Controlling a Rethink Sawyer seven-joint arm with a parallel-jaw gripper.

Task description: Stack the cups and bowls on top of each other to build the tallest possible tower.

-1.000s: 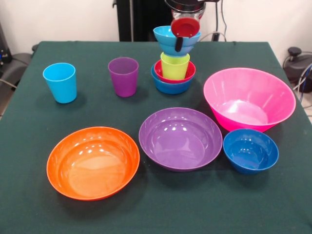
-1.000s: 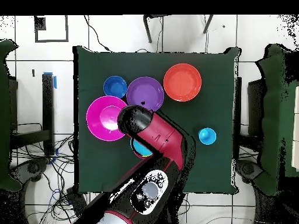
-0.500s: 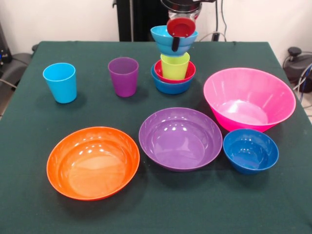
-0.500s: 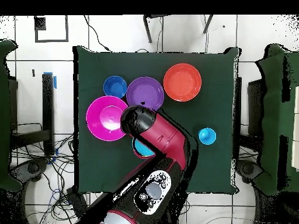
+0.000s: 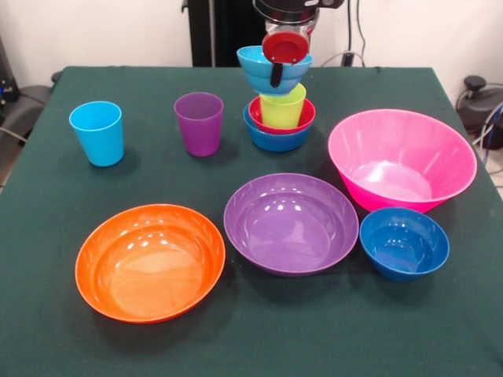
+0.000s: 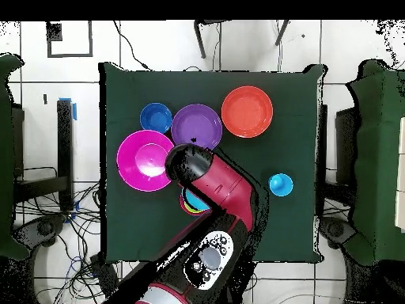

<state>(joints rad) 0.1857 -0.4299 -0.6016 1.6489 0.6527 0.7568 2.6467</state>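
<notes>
The gripper (image 5: pixel 280 61), clamped on the cyan bowl's (image 5: pixel 269 69) rim, is holding it up over the lime green cup (image 5: pixel 282 107); the bowl hangs tilted above, so the tower (image 5: pixel 279 124) ends at the cup.

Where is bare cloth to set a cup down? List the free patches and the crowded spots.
Free: the near strip in front of the orange bowl and purple bowl; the patch between the light blue cup and orange bowl. Crowded: around the pink bowl, dark blue bowl and the tower, where the gripper holds the cyan bowl.
</notes>
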